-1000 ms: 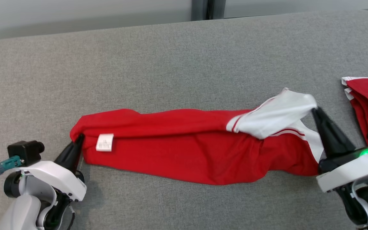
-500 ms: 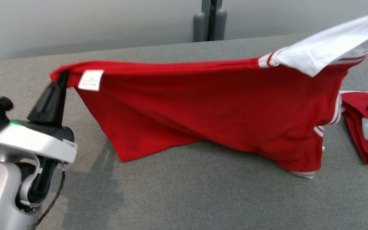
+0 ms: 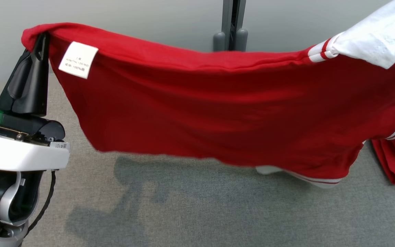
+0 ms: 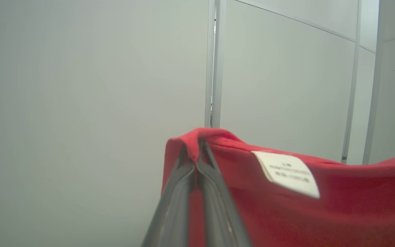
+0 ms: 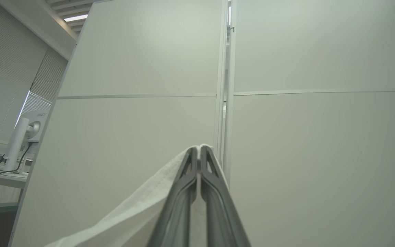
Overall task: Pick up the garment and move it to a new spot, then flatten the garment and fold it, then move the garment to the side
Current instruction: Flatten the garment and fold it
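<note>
I see my left gripper [image 3: 42, 38] pinching the red corner of the shirt [image 3: 218, 113] (just beside its white label [image 3: 78, 60]) and my right gripper [image 5: 198, 150] pinching its white sleeve [image 5: 132, 219].

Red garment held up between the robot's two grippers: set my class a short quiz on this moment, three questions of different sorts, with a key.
1. True or false: the left gripper is shut on a red corner of the garment.
2. Which colour is the part of the garment pinched by the right gripper? A red, B white, C grey.
3. Fill in: the white label hangs close to the ___ gripper.

Key: 1 true; 2 B; 3 left.
</note>
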